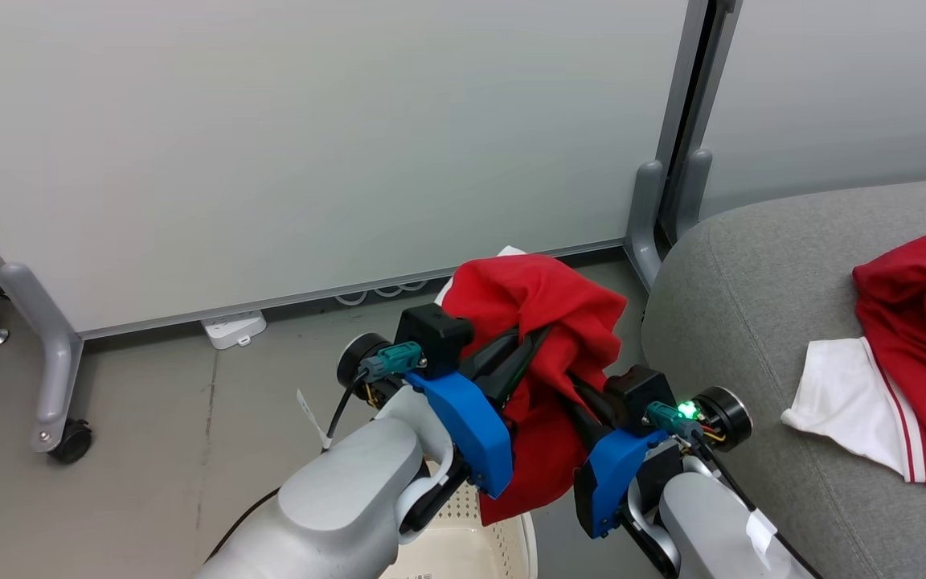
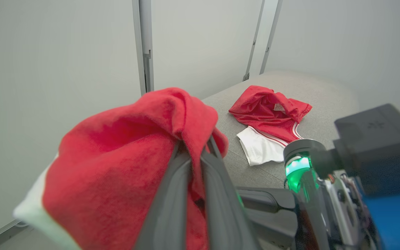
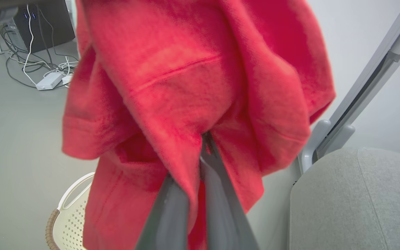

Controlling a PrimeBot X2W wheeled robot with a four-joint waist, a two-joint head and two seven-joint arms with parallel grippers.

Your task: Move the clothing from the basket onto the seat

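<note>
Garment [image 1: 543, 297] hangs clamped in my left gripper [image 1: 526, 347] and right gripper [image 1: 579, 396]; I should swing both together, high over the seat [image 1: 752, 281] edge.

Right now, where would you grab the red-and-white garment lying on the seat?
On the red-and-white garment, pinch the crumpled red bunch, coming from above. Its folds stand up off the seat and likely give a pinch something to close on, while the white panel lies flat.

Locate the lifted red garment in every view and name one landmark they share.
Head view: lifted red garment at centre, left of the seat.
Left wrist view: lower left to centre, bunched.
Right wrist view: upper centre, draping downward.
Shared landmark: the grey seat, toward the right in each view.
</note>
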